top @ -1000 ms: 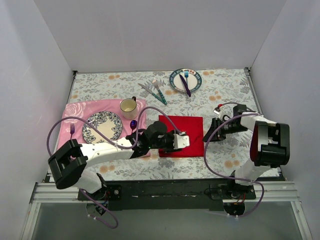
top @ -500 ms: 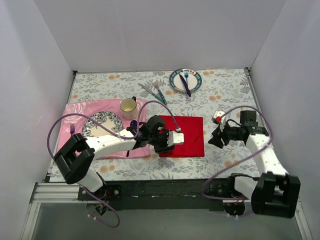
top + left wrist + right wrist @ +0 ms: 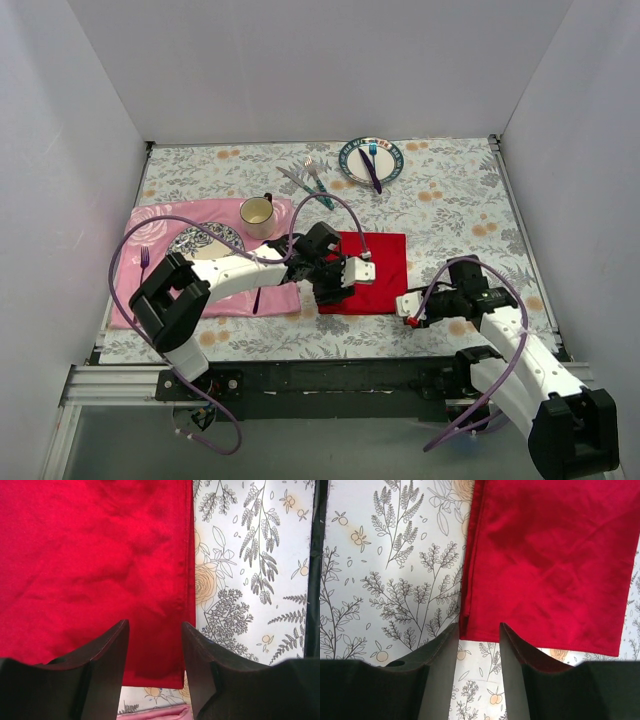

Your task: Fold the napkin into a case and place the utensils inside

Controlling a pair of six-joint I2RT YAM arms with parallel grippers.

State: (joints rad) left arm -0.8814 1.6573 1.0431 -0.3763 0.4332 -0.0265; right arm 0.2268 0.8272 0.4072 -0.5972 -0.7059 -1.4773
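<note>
- The red napkin (image 3: pixel 382 262) lies flat near the middle of the bench (image 3: pixel 450 190), just in front of both arms, already folded over.
- It looks almost square, a little wider from left to right than from front to back. Its edges run in line with the edges of the bench.
- The left tool (image 3: pixel 154 626) hangs over the near left corner of the napkin. Its 2 fingers stand apart and clamp nothing. Red cloth shows in the gap between them, and the corner sits just below the right finger in the left wrist view.
- The right tool (image 3: pixel 478 627) points left at the near right corner of the napkin. Its 2 fingers also stand apart with nothing between them. The corner lies just ahead of the gap between the fingertips.
- I cannot tell whether either tool touches the cloth.
- Each arm is thus nearest its own near corner, and the cloth stretches away from both toward the back wall. The coming move probably turns on that: take both near corners and carry the near edge toward the far edge.
- The utensils (image 3: pixel 312 183), a fork and a knife with teal handles, lie side by side well behind the napkin. They slant, with the metal ends to the far left and the handles toward the near right.
</note>
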